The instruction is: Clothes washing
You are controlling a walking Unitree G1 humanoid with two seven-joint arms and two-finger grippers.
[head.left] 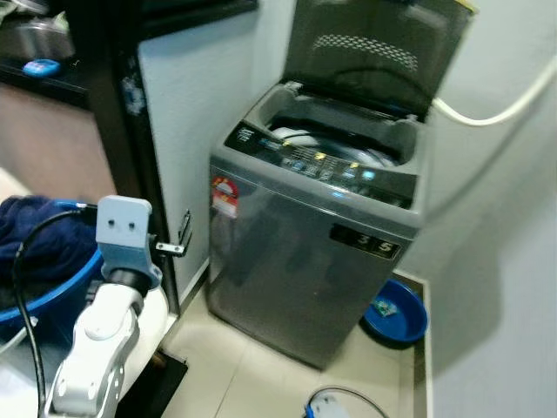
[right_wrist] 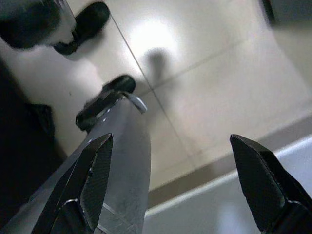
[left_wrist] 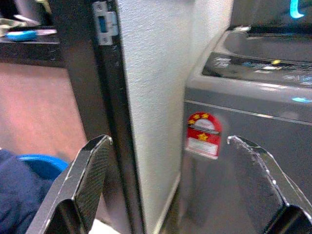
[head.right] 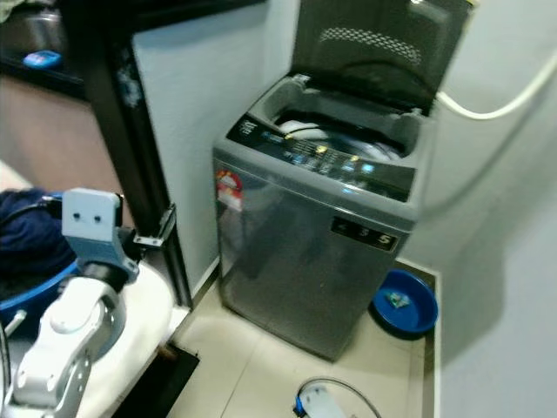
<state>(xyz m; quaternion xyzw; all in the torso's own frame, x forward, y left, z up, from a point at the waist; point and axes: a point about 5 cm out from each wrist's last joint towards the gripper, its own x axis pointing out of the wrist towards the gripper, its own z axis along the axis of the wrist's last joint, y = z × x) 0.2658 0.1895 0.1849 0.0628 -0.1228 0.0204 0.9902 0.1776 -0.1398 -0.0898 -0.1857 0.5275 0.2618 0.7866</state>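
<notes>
A grey top-loading washing machine (head.left: pixel 305 261) stands in the corner with its lid (head.left: pixel 374 52) raised. White items lie in its drum (head.left: pixel 339 144). At the lower left a blue tub (head.left: pixel 52 292) holds dark blue clothes (head.left: pixel 35 231). My left arm (head.left: pixel 113 287) is raised beside the tub. My left gripper (left_wrist: pixel 168 141) is open and holds nothing; it faces the black door frame (left_wrist: pixel 112 122) and the washer's front (left_wrist: pixel 243 146). My right gripper (right_wrist: pixel 170 139) is open, holds nothing and points down at the tiled floor (right_wrist: pixel 209 87).
A small blue basin (head.left: pixel 396 312) sits on the floor to the right of the washer. A white hose (head.left: pixel 496 109) runs along the wall behind the lid. A blue and white part of my right arm, with a cable (head.left: pixel 326 405), is above the floor in front.
</notes>
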